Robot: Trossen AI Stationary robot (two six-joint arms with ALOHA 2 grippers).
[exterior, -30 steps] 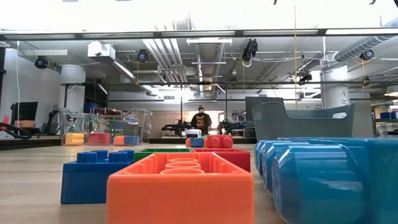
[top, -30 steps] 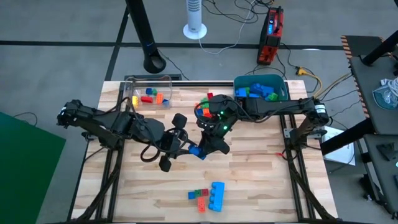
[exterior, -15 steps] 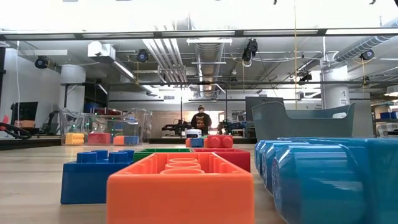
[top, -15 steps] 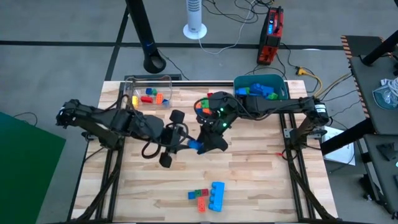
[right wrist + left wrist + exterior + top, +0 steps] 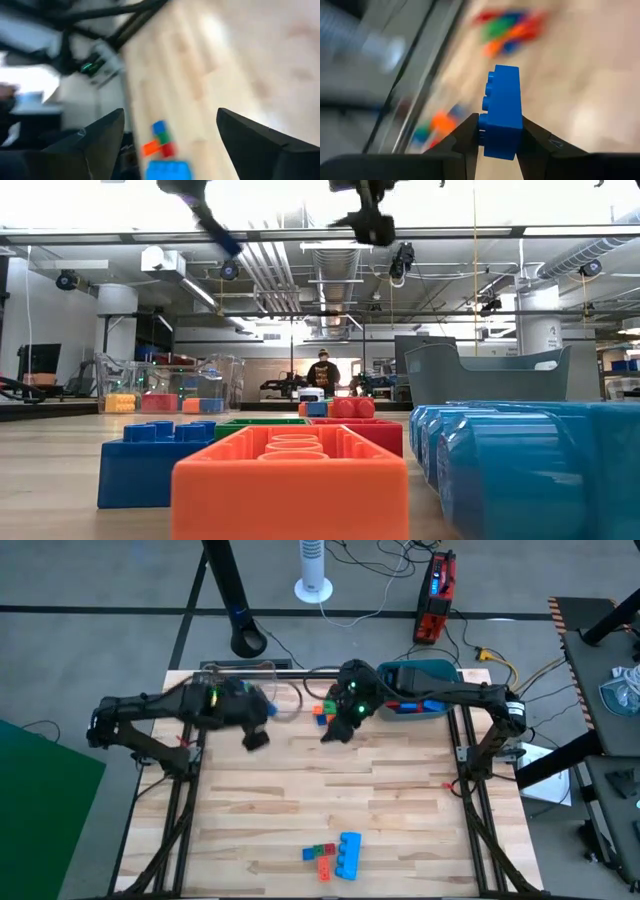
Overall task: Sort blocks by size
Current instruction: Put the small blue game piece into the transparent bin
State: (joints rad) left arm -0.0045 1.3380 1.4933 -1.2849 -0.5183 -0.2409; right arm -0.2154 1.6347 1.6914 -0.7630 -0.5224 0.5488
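While hovering over the wooden worktop [image 5: 400, 790] near the clear box [image 5: 235, 670], left end effector [image 5: 499, 131] pinching 1 blue block [image 5: 502, 114]. Right end effector [image 5: 170, 135] spread wide, carrying nothing. Some blocks [image 5: 333, 855] lying at front edge.

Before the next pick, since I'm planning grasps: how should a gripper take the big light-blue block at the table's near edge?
Come from straight above the light-blue block and pinch its two long sides. It lies flat, studs facing left; small blocks crowd its left side.

arms: black, jointed | green status lights — dark flat fingers [image 5: 535, 145]
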